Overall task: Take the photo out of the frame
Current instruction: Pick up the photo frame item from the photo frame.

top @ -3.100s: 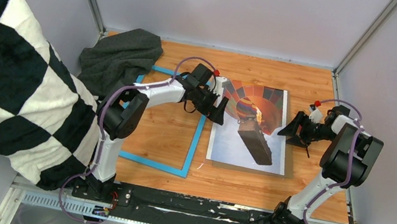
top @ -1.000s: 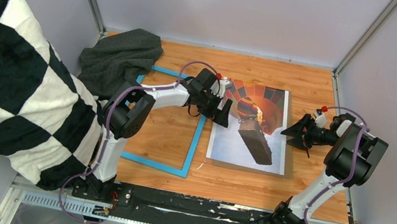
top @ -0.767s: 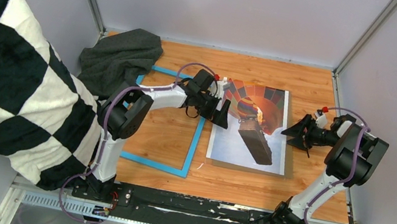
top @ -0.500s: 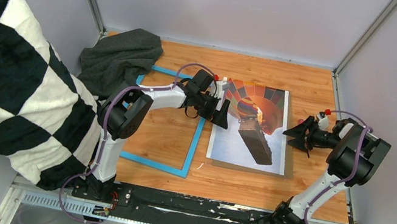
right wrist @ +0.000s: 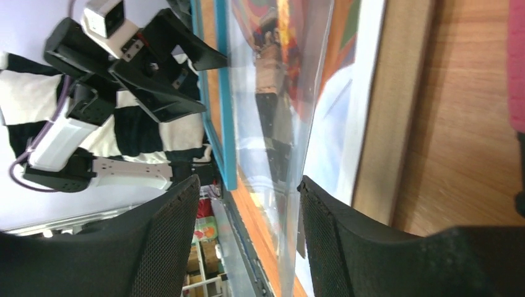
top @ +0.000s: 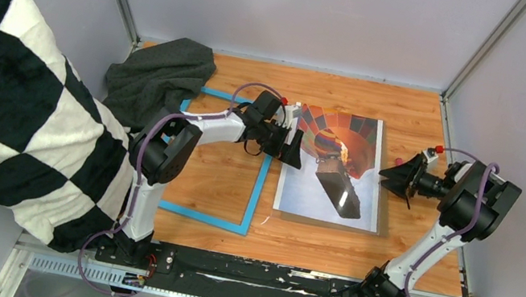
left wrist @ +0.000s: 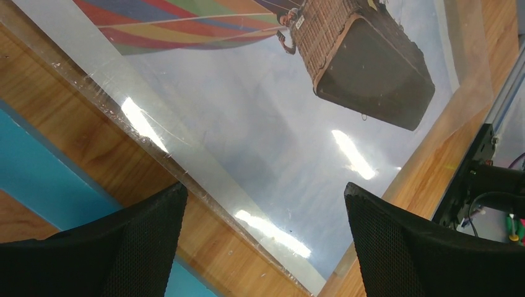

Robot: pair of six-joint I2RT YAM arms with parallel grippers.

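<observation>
Since the photo (top: 300,196) lies under a clear sheet (left wrist: 99,74) right of the worktop's centre, outside the frame (top: 203,217), both empty grippers flank its edges: left gripper (top: 295,148) wide, right gripper (top: 387,178) narrower.

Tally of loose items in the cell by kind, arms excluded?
Picture parts: 4 (frame, photo, clear sheet, backing board)
Cloths: 2 (grey cloth, checkered cloth)
Other: 1 (red item)
Total: 7
</observation>
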